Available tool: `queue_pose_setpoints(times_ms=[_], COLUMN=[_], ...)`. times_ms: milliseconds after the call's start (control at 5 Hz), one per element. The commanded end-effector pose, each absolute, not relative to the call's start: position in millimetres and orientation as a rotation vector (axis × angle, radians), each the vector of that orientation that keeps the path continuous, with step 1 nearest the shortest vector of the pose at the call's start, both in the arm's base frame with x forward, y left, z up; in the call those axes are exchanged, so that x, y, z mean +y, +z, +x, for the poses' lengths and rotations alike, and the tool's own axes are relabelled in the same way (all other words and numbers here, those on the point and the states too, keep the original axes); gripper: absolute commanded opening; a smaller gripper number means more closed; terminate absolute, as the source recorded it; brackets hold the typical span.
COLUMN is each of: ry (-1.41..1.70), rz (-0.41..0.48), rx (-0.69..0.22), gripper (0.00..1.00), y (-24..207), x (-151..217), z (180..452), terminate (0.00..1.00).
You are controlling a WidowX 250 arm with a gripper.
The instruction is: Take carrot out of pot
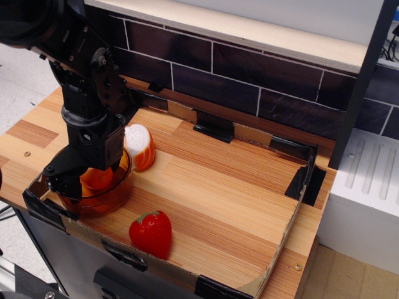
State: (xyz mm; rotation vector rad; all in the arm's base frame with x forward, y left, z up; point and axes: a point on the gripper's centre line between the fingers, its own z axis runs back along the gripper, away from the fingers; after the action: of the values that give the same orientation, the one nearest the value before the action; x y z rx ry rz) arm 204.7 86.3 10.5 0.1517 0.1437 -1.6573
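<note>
Down in the pot (111, 200), gripper (84, 180) around the carrot (96, 177). Pinching or merely straddling? Cannot tell. Nothing lifted yet; whole extraction to come.

A wooden counter (218, 187) stood before a dark tiled wall (249, 75) with a pale ledge (249, 31); a white appliance (368, 199) was beside it.

One see-through amber plastic pot (109, 198), one smooth orange toy carrot (98, 177), one red strawberry toy (151, 233) and one white-and-orange half-round slice (141, 146).
</note>
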Motion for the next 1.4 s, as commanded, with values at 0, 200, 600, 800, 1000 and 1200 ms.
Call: queue_pose_setpoints(times_ms=[0,200,600,800,1000,1200], ry=[-1.658,-1.644,-1.611,-1.584,-1.535,-1.505], rz=[0.175,0.171,0.216,0.238,0.281,0.229], rx=[0.136,0.128,0.116,0.063,-0.019,0.016], gripper=[1.0,0.0,0.0,0.0,0.0,0.0], y=[15,17,45,72,100,104], x=[87,88,94,94,84,54], z=[221,221,223,229,236,261], terminate=[0.0,0.0,0.0,0.0,0.0,0.0])
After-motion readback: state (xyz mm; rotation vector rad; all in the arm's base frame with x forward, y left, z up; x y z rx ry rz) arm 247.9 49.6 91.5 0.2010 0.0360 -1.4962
